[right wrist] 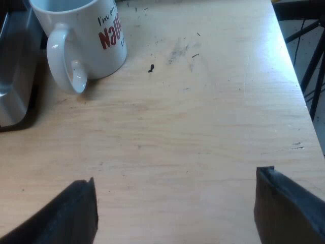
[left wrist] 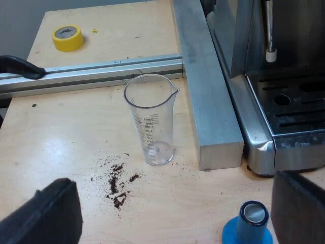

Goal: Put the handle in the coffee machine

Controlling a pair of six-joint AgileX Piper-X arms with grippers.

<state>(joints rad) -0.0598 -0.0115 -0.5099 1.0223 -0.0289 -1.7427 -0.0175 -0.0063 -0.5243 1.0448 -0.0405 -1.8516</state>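
Left wrist view looks down past the left gripper, whose two black fingers are spread wide with nothing between them, above the worktop. I'll place things from the espresso machine. Its drip tray and steam wand are in sight, and a metal bar lies just beside the machine. A measuring glass stands upright and empty on the far side of that bar from the machine. A blue tamper sits near the machine's front corner, close to one finger of the left gripper. Some spilled coffee grounds lie on the near side of the glass, and a yellow tape roll sits well apart from the machine.

Over on the right wrist view, the right gripper is spread just as wide above bare wood, holding nothing. A white mug stands close beside the machine's edge.

As for progress, neither gripper has the holder, and I cannot tell where it is. The place above the drip tray where it would lock in is cut off, so I can't say whether it is already seated. Going by two empty, open grippers, I'd judge that either the fetching, carrying and locking all remain, or the work is finished.
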